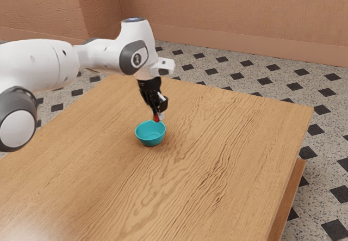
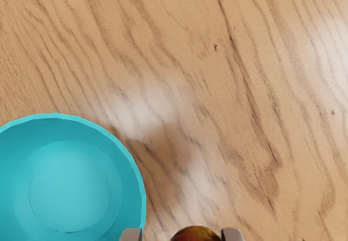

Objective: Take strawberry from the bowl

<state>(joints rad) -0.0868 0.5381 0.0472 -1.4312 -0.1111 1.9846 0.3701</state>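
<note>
The wooden table (image 1: 217,159) spans most of the exterior view, and the white arm (image 1: 41,64) reaches in from its upper left, ending near the centre. Just below that end, a little left of the middle of the frame, sits the teal bowl (image 1: 150,139), upright on the wood. Above its far rim, toward the exterior view's right, is the black gripper (image 1: 157,117), pointing down, its fingers closed on the fruit, as far as I can judge. The strawberry (image 1: 156,119) is right at the fingertips, so no reach toward it is called for; what matters is where the bowl lies from it. In the wrist view the berry is between the fingertips, just outside the rim; its long axis I cannot tell. The next move should carry it over the bowl before lowering, since a straight drop might clip the rim.
</note>
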